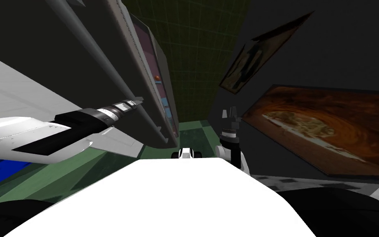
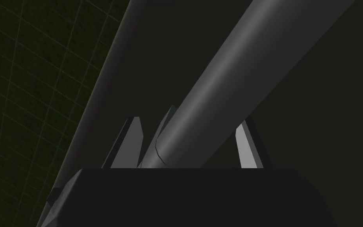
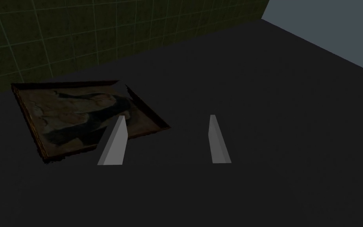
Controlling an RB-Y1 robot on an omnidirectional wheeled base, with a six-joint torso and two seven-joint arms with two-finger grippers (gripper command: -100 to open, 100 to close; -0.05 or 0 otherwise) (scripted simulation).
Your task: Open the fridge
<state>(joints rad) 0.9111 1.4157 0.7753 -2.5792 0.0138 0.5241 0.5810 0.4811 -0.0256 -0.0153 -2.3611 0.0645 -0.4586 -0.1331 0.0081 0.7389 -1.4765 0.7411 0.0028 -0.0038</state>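
Evidently the pull was under way: the left gripper [image 2: 188,120] had its jaws spread open at the long grey handle [image 2: 216,79], the bar running between both fingers [image 2: 249,147] so that the arm could drag it sideways. The fridge door [image 1: 40,49] rose close on my left, and its grey edge [image 1: 143,66] appeared to stand off the coloured shelves [image 1: 160,82] behind, so I judged it partly open. The right gripper [image 1: 230,112] hung idle beside my chest, jaws spread and holding nothing, out of the door's swing.
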